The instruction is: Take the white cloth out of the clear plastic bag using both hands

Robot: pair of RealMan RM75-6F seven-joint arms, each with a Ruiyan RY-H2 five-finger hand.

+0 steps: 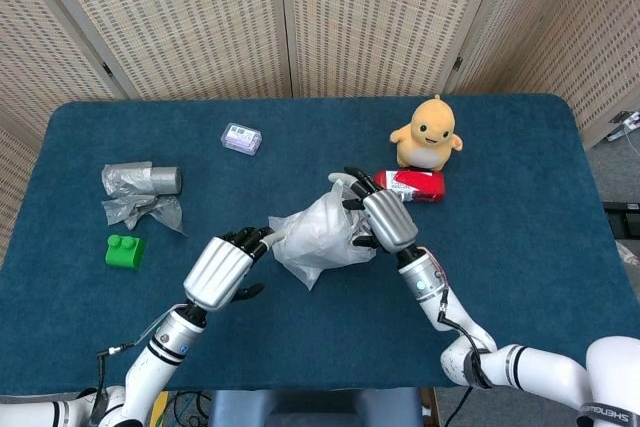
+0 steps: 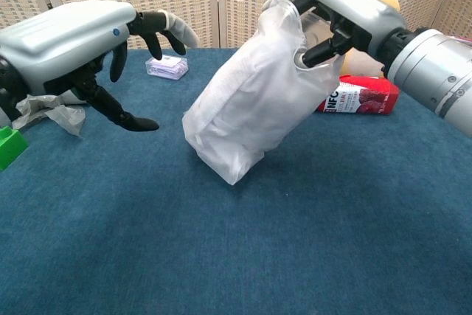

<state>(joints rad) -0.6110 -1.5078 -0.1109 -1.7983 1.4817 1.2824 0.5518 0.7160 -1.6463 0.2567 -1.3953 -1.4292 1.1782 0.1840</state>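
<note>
Now the right hand (image 2: 335, 16) grips the bag (image 2: 254, 97) at its top edge and holds it up above the table (image 2: 354, 212), tilted, with the lower end pointing down and to the left. Whether that lower end touches the table I cannot tell. The cloth is inside the bag and fills most of it; through the cloudy plastic it shows only as a white mass. In the head view the bag (image 1: 318, 235) hangs between the two hands, near the middle of the table (image 1: 520, 247).

The left hand (image 2: 81, 38) is empty, its fingers spread and a little curled, and it is just beside the lower end of the bag. In the head view its fingertips (image 1: 258, 238) are very near the plastic; contact I cannot confirm.

Behind the right hand (image 1: 385, 219) lies a red carton (image 1: 412, 184), and a yellow plush toy (image 1: 429, 132) sits just behind it. On the left side are crumpled grey plastic (image 1: 140, 195), a green block (image 1: 124, 250) and a small clear box (image 1: 241, 137).
</note>
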